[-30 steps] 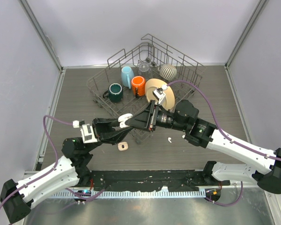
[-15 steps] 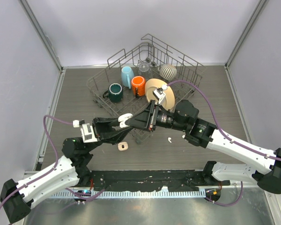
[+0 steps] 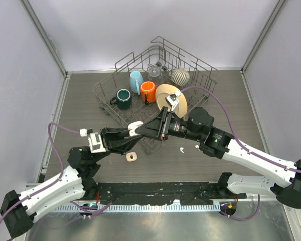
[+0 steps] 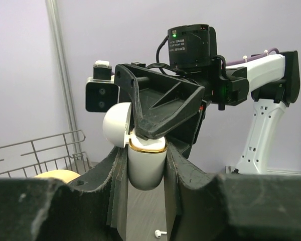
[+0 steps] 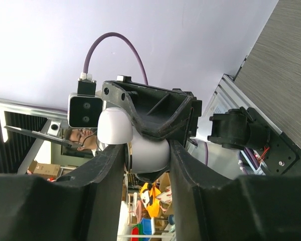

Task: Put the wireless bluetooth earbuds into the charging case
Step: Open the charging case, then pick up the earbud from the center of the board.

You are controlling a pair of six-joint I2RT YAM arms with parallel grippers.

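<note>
Both hands are sharing the job here. The left hand (image 4: 146,150) is pinching the charging case (image 3: 135,126) by its sides up in the air. The right hand (image 5: 146,150) is facing it from the opposite side, and its fingers look pressed onto the same white body. The lid (image 4: 116,124) is hanging open off to one side with the gold rim showing. It's not possible to tell whether a bud is already sitting inside.

One earbud (image 3: 181,149) is lying on the counter (image 3: 215,100), below the right hand and back toward its wrist, well apart from both sets of fingertips. A small peach-coloured thing (image 3: 132,157) is lying under the left hand, and there's no telling what it is.

Handling guess: that bud is probably going to be a pain. It's looking tiny, featherlight and glossy, so it's likely to squirt out of a hard pinch or skate across the counter. The safest bet is probably taking it across the rounded head with the stem pointing free, so the stem is leading into its slot. The case shell is looking just as slick, so one hand gripping it low on the flat sides is making sense.
</note>
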